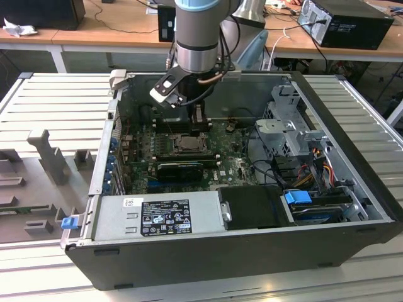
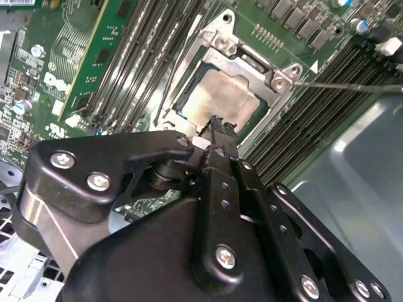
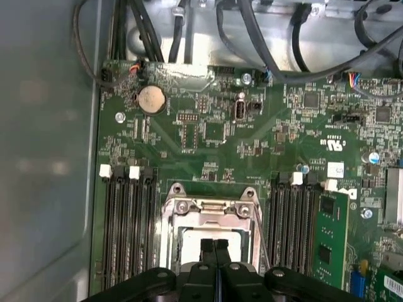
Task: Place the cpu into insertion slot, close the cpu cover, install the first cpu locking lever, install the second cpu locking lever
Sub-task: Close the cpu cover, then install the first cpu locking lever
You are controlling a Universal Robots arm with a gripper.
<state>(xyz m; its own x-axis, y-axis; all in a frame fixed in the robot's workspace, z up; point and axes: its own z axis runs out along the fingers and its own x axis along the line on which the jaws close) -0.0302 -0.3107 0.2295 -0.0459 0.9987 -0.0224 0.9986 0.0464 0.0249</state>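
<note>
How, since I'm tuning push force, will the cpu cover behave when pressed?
The cpu cover is a thin metal frame with a big window, so it is probably light and slightly springy. It lies flat, framing the cpu, so pressing down should meet firm support. Its bare shiny metal may be slippery under the end effector.

My gripper (image 2: 219, 126) is hiding the near part of the cpu (image 2: 217, 100) and of the cpu cover (image 2: 252, 66) in the second wrist view. In the first wrist view, the picture's edge and my fingers (image 3: 206, 253) are cutting that cover off. In the exterior view the insertion slot (image 1: 187, 143) is appearing too small for telling what is lying in it.
</note>
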